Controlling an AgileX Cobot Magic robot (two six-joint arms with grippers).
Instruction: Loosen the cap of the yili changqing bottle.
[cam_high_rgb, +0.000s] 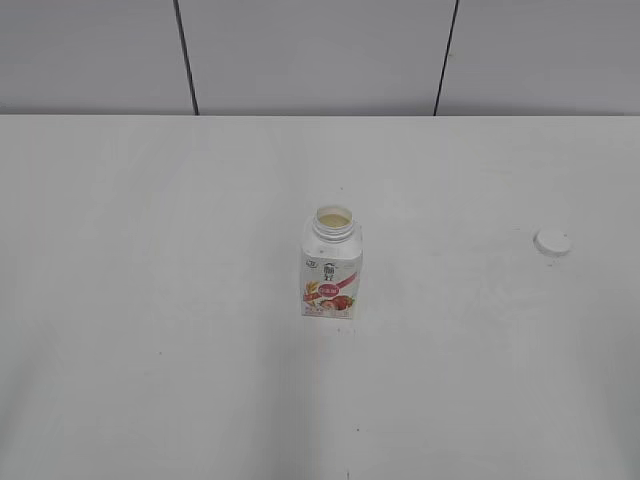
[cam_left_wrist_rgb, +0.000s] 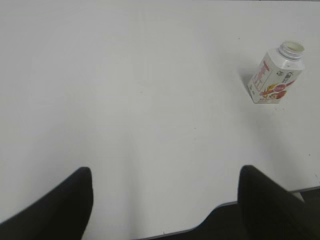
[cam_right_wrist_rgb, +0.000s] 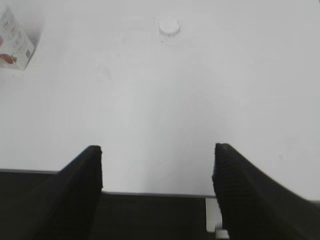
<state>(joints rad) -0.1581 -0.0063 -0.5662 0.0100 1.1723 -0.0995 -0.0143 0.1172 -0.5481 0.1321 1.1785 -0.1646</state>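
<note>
The yili changqing bottle stands upright in the middle of the white table, its wide neck open and pale drink visible inside. It also shows in the left wrist view and at the left edge of the right wrist view. The white cap lies alone on the table far to the bottle's right; the right wrist view shows it too. My left gripper is open and empty near the table's front edge. My right gripper is open and empty, also at the front edge. Neither arm shows in the exterior view.
The white table ends at a grey panelled wall behind. Its near edge shows in both wrist views, in the left one and in the right one.
</note>
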